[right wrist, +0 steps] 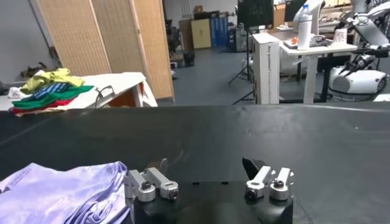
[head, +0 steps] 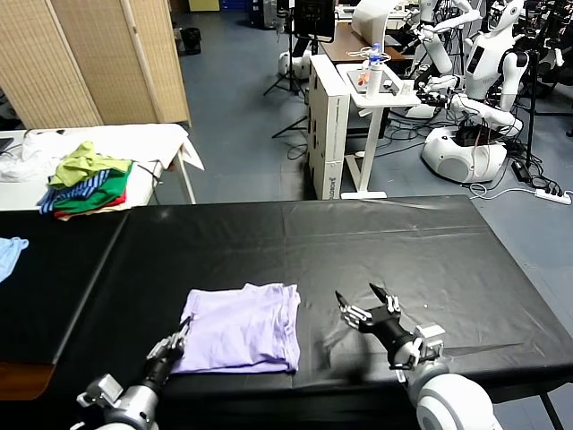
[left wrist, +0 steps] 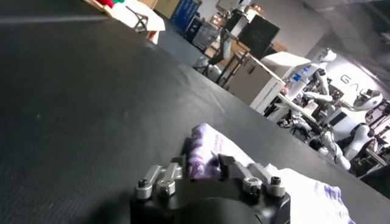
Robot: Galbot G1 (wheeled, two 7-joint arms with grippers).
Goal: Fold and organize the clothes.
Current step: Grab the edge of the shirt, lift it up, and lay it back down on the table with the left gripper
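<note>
Left gripper (head: 183, 331) closing on lavender T-shirt (head: 240, 326) corner; right gripper (head: 367, 305) wide, just beside its far edge.

Left hand (head: 182, 330) sat low at about 7 o'clock, forearm angled up toward 1, fingers half open and closing. Right hand (head: 369, 307) was over at 5 o'clock, reaching toward 11, hovering with its fingers (right wrist: 154, 181) spread wide, nothing between them.
</note>
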